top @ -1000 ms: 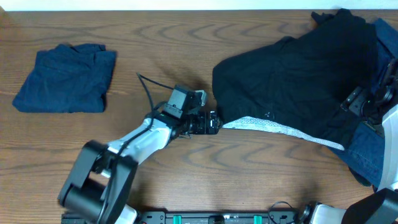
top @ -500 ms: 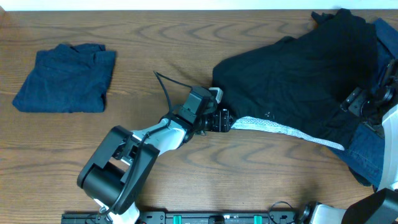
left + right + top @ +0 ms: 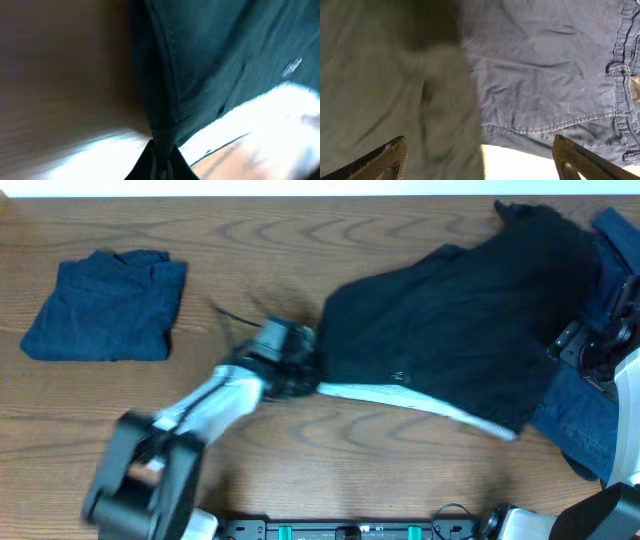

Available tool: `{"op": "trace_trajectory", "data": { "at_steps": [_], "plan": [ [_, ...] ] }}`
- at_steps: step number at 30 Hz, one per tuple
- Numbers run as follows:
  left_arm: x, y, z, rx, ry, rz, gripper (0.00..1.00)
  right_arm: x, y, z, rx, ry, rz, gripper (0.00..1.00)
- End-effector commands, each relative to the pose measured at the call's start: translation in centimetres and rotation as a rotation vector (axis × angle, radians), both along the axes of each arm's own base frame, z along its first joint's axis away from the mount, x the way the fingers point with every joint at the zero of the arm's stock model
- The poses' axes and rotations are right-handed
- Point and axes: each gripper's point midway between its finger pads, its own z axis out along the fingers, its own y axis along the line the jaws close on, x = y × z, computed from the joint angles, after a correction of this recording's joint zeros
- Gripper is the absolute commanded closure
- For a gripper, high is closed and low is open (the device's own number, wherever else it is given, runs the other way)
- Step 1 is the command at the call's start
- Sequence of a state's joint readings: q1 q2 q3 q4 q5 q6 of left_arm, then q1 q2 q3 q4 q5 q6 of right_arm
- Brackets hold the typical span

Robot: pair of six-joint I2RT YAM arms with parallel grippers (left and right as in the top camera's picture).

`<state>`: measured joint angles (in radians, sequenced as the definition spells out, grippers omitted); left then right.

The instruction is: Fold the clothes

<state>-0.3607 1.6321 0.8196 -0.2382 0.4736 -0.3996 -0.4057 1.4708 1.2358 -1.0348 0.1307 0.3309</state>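
A large black garment lies spread across the right half of the table, with a white inner band showing along its near edge. My left gripper is shut on the garment's left edge. In the left wrist view the dark cloth runs down into the closed fingertips of that gripper. My right gripper hovers at the far right, open. In its wrist view the right gripper stands wide over blue jeans and the blurred dark cloth, holding nothing.
A folded dark blue garment rests at the table's far left. Blue jeans lie partly under the black garment at the right edge. Bare wood shows between the two piles.
The left gripper closed on the black garment's edge and moved left, dragging the garment leftward with it. The right gripper stayed open and in place.
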Motion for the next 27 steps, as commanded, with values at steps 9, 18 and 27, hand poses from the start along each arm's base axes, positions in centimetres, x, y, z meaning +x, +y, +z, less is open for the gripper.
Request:
{"op": "trace_trajectory", "data": {
  "at_steps": [9, 18, 27],
  "plan": [
    [6.1, 17.0, 8.8, 0.06, -0.31, 0.447, 0.02, -0.1, -0.3, -0.1, -0.008, 0.007, 0.005, 0.09],
    [1.7, 10.6, 6.7, -0.092, -0.055, 0.356, 0.02, 0.0, -0.2, -0.1, 0.0, -0.001, 0.009, 0.09],
    [3.6, 4.9, 3.7, -0.181, 0.007, 0.374, 0.24, 0.0, -0.1, -0.1, 0.003, -0.002, 0.01, 0.09]
  ]
}}
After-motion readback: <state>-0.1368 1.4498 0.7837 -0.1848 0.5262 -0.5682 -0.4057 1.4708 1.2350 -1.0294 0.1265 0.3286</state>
